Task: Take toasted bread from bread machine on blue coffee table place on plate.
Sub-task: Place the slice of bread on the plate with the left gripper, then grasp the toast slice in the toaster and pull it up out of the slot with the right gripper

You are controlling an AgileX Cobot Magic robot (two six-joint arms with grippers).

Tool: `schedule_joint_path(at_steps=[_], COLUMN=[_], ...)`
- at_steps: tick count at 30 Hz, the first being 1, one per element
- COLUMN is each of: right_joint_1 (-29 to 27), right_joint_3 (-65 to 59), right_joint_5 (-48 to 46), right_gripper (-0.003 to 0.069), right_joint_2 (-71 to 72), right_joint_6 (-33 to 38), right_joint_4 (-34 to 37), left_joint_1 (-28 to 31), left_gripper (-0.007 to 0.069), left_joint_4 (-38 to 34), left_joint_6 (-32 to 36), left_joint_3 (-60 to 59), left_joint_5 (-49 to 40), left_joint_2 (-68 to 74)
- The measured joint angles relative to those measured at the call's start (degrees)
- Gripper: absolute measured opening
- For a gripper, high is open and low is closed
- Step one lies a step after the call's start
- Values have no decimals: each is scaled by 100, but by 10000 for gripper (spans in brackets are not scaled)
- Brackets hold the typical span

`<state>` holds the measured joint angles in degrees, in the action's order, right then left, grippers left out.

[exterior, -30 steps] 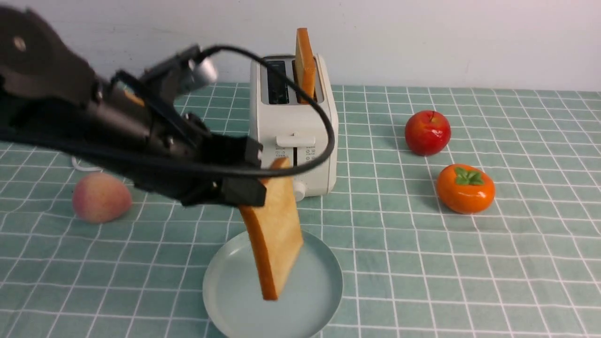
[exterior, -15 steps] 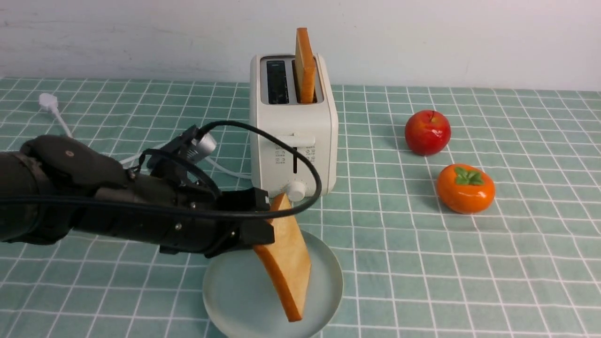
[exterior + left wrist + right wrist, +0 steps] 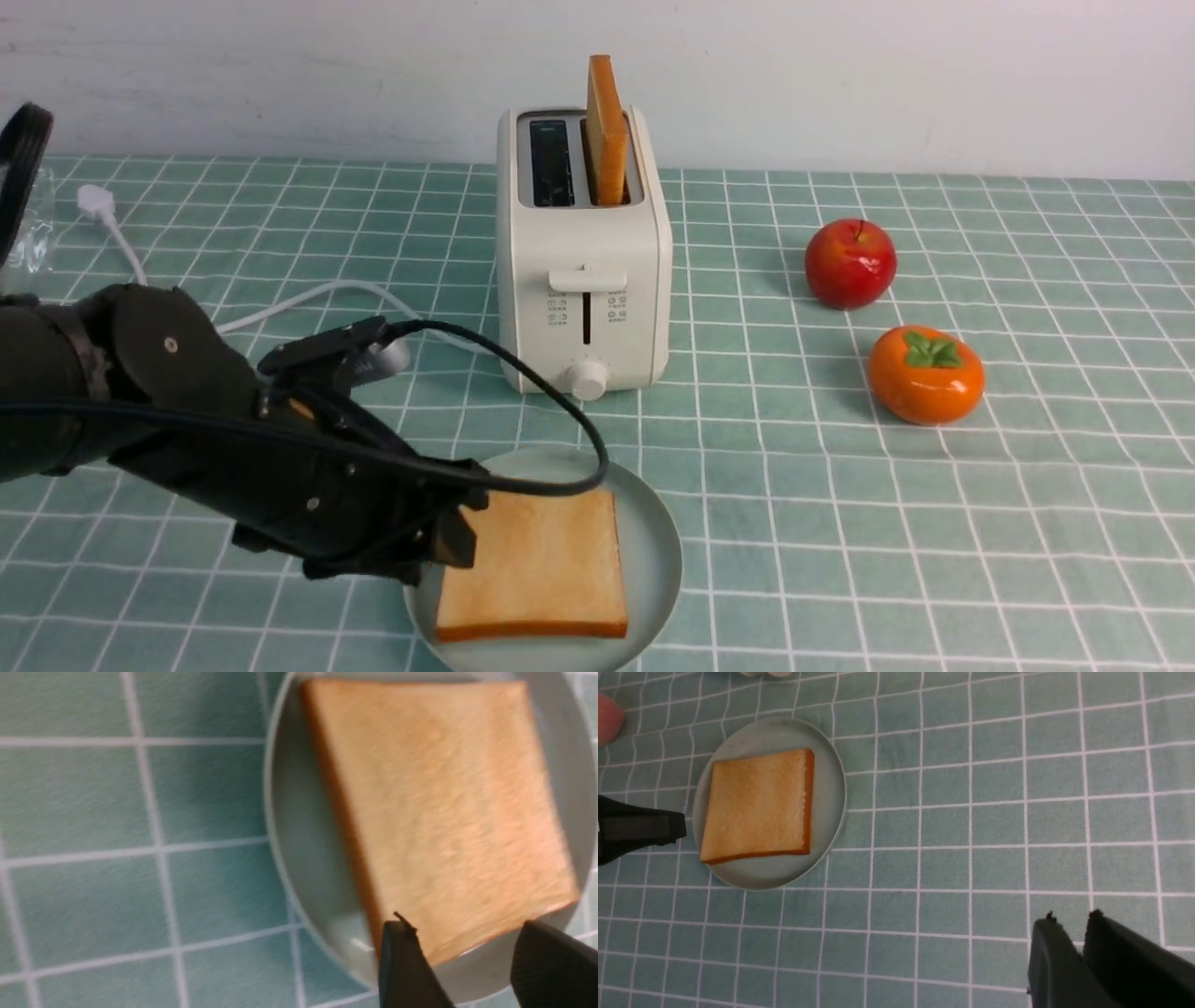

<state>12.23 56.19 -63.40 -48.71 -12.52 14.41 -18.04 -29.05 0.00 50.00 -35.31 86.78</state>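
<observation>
**Table** (image 3: 934,560): teal grid cloth; it carried everything listed.

**Left gripper** (image 3: 459,525): low at the plate's left rim, jaws apart, flanking one edge of the flat slice. Contact with the slice could not be told, the wrist view being blurred. Advised: draw straight back and up with the jaws wide, so that neither slice nor plate is dragged. Mind the black cable (image 3: 560,411) looped over the plate.

**Toaster** (image 3: 583,308): upright behind the plate, left slot empty.

**Plate** (image 3: 658,560): near rim cut off in the front view, left rim hidden by the gripper.

**First slice** (image 3: 532,560): flat on the plate, let go.

**Second slice** (image 3: 605,121): on edge in the right slot, not yet collected.

**Right gripper** (image 3: 1071,919): only the tips seen, jaws barely apart, empty, well apart from the plate.
</observation>
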Motion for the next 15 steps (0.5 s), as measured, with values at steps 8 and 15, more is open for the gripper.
schedule_joint_path(at_steps=[8, 15], right_joint_1=[178, 818], right_joint_3=[1048, 2656], right_joint_5=[-58, 182], right_gripper=[218, 246], right_joint_2=[-1460, -3041], right_joint_6=[618, 793], right_joint_4=[448, 160], left_joint_1=[0, 0], left_gripper=[21, -14], left_joint_4=[1746, 1944], left_joint_6=[-1434, -1539], left_joint_3=[-57, -649], left_joint_5=[-461, -37], left_joint_2=[-996, -2833])
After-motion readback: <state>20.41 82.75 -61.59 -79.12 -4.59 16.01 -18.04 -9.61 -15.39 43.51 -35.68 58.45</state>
